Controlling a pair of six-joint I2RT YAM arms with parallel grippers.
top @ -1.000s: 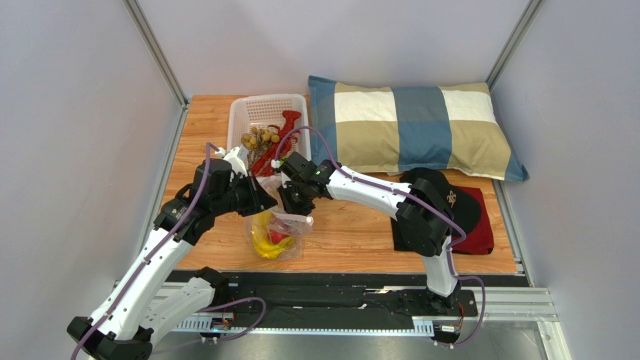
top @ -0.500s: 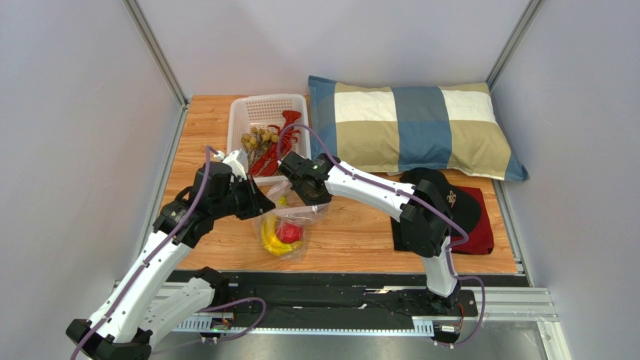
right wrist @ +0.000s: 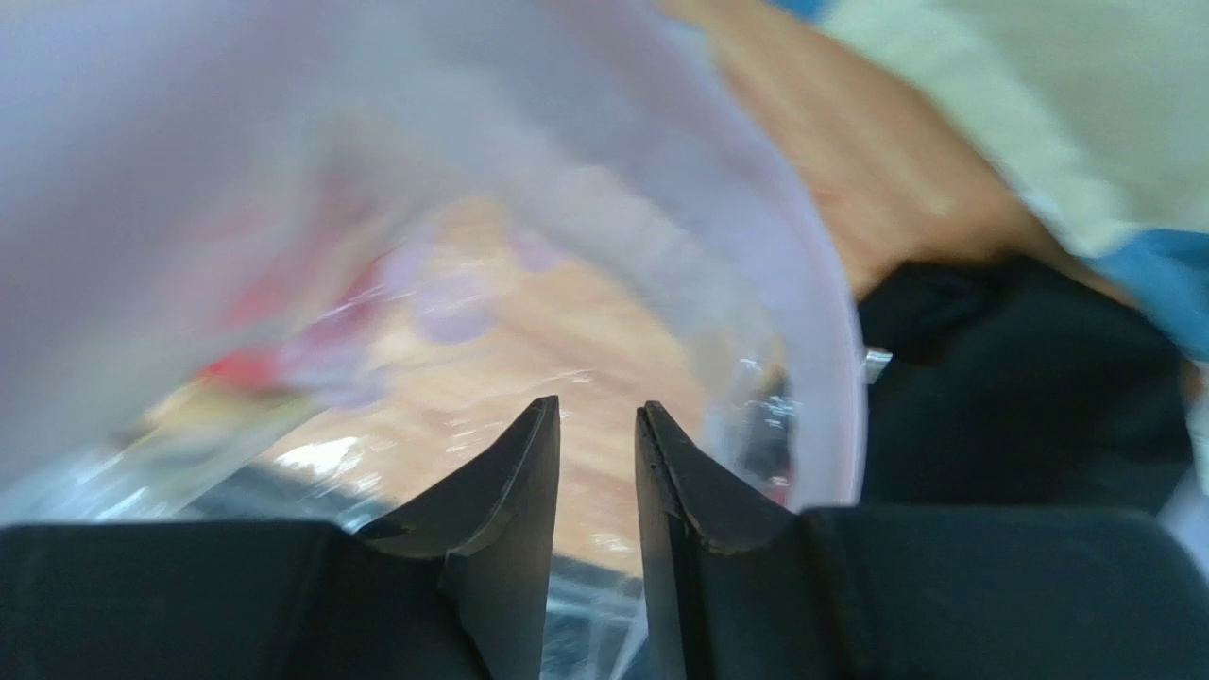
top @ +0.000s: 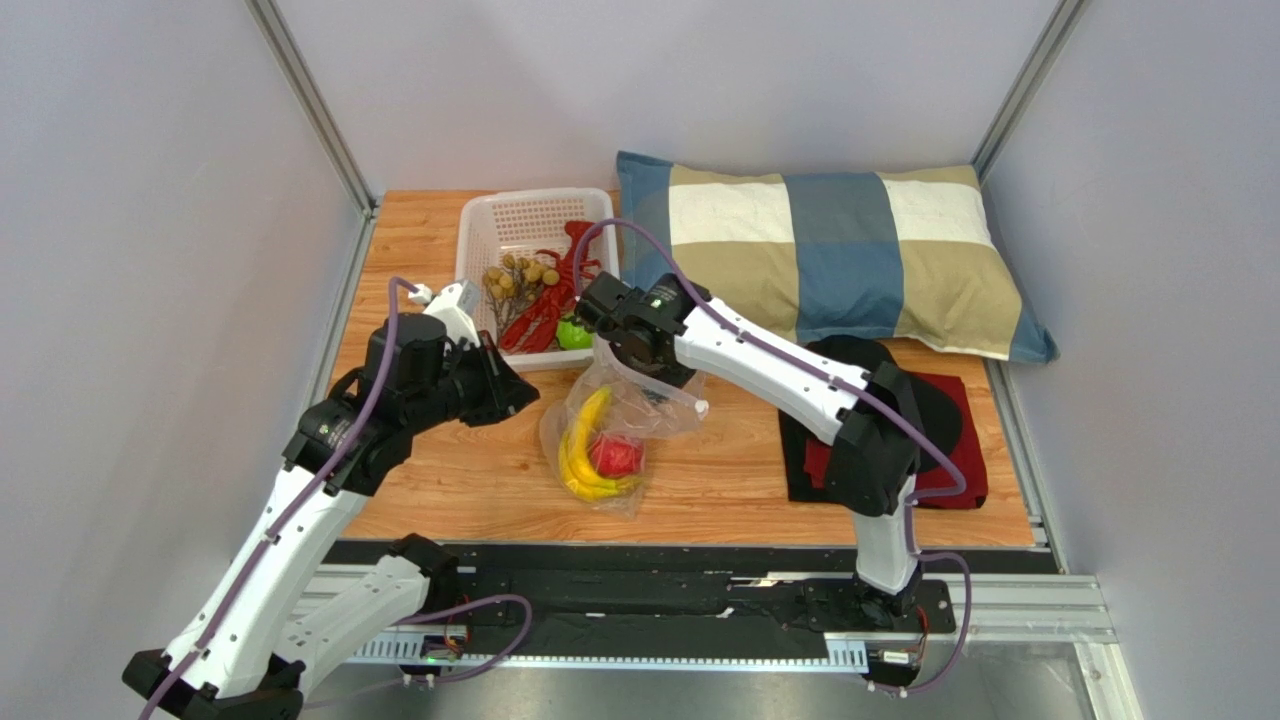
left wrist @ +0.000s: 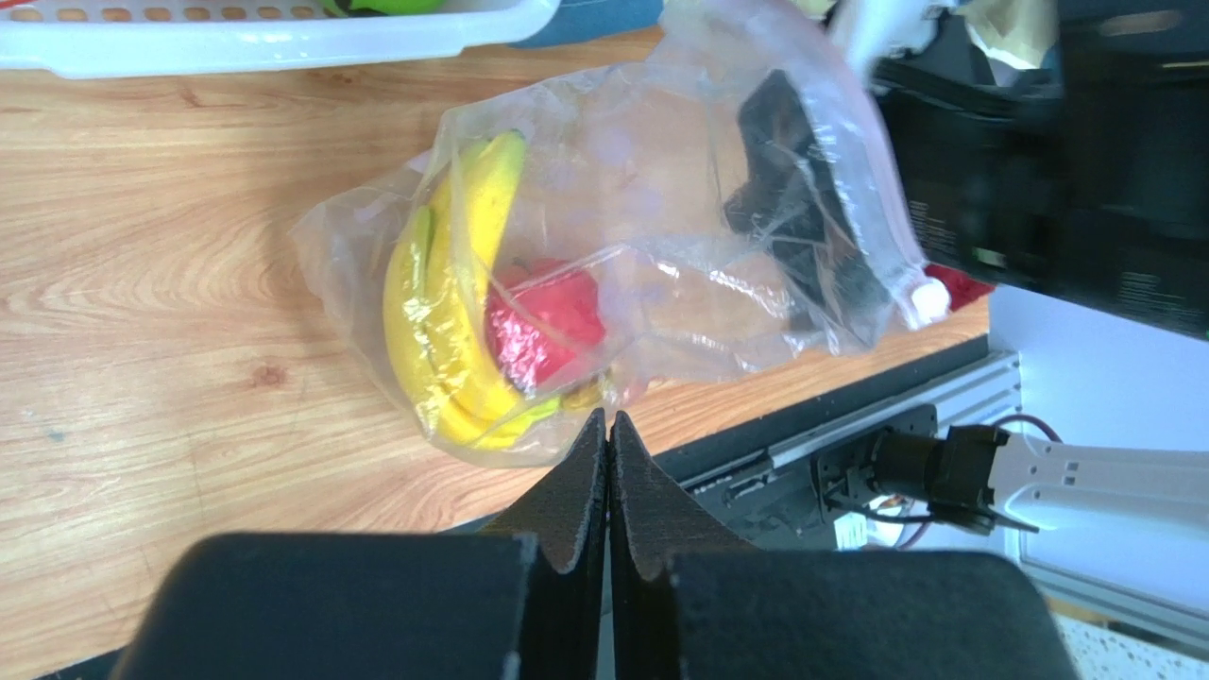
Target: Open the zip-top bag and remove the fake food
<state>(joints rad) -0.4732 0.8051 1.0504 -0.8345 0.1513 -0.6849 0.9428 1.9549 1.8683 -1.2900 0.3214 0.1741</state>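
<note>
Zip-top bag point(top: 624, 428) lies mid-tabletop point(top: 721, 465), at 5 o'clock from the white basket point(top: 496, 218); its mouth looks open, so I judge the task partly done; banana bunch point(top: 579, 450) and red fruit point(top: 613, 455) are inside, yet to come out; grape cluster point(top: 519, 275), red lobster and green ball point(top: 573, 339) sit in the basket; right pincer point(right wrist: 596, 411), narrowly parted, is inside the bag's mouth; left pincer point(left wrist: 608, 425), closed and empty, hovers at its 9 o'clock.

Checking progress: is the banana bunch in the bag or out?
In. The banana bunch lies inside the clear zip-top bag beside the red fruit.
</note>
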